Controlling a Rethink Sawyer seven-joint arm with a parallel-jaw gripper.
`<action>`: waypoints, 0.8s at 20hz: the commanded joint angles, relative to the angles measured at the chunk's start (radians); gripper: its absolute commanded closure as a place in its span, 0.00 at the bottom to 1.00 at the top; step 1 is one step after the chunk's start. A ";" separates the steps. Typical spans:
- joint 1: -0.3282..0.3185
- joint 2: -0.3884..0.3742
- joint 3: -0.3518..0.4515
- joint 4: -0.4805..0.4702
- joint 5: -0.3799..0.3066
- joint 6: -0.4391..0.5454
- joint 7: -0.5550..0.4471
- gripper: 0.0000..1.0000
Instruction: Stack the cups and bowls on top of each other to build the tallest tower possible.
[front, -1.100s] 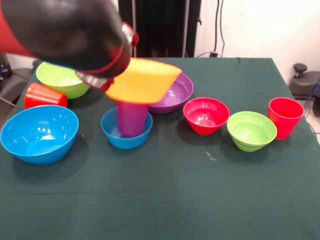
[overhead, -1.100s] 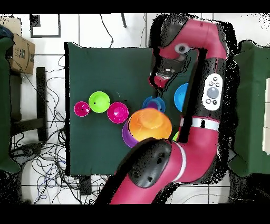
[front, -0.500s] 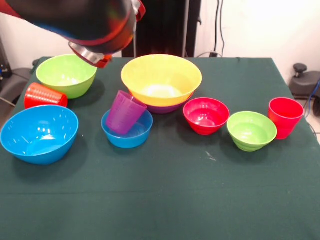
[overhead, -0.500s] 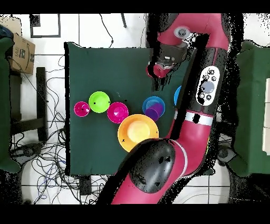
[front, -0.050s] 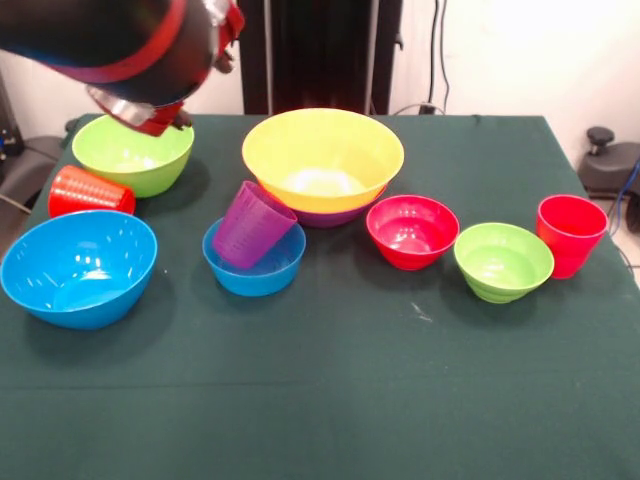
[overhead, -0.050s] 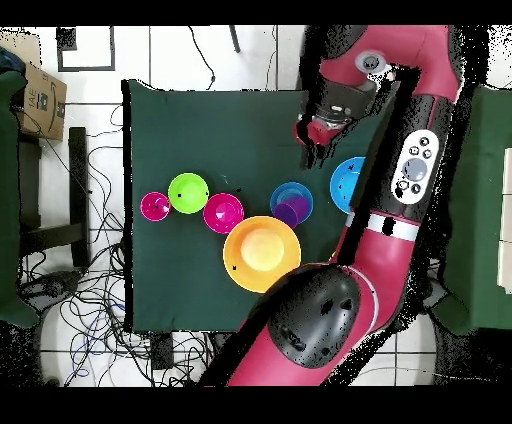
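- Centrally on the table (front, -0.050s: 350, 400), the large yellow bowl (front, -0.050s: 323, 158) sits nested in the large purple bowl (front, -0.050s: 335, 216), of which only a sliver of rim shows beneath it; this two-bowl pile is the only stack of bowls.
- At about 8 o'clock from that pile, the purple cup (front, -0.050s: 252, 225) leans tilted inside the small blue bowl (front, -0.050s: 256, 265), its open mouth facing up and toward 1 o'clock.
- At 3 o'clock from the small blue bowl come the red-pink bowl (front, -0.050s: 412, 231), then the small lime bowl (front, -0.050s: 503, 261), then an upright red cup (front, -0.050s: 570, 234), each just beside the next.
- At 9 o'clock from the small blue bowl rests the large blue bowl (front, -0.050s: 79, 267); at its 12 o'clock a second red cup (front, -0.050s: 90, 192) lies on its side, just beside the large lime bowl (front, -0.050s: 133, 153).
- Seen from overhead, the gripper (overhead, -0.050s: 318, 150) hangs over bare cloth at about 1 o'clock from the small blue bowl, holding nothing; whether its jaws are wide or narrow I cannot tell.
- Filling the front view's top-left corner, the arm (front, -0.050s: 110, 45) leaves the table's far-left edge in view.
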 joint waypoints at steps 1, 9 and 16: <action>-0.047 0.115 -0.056 0.140 0.019 -0.430 0.001 0.00; -0.062 0.251 -0.093 0.146 0.095 -0.785 0.168 0.00; -0.043 0.257 0.075 -0.029 0.049 -0.313 0.095 0.00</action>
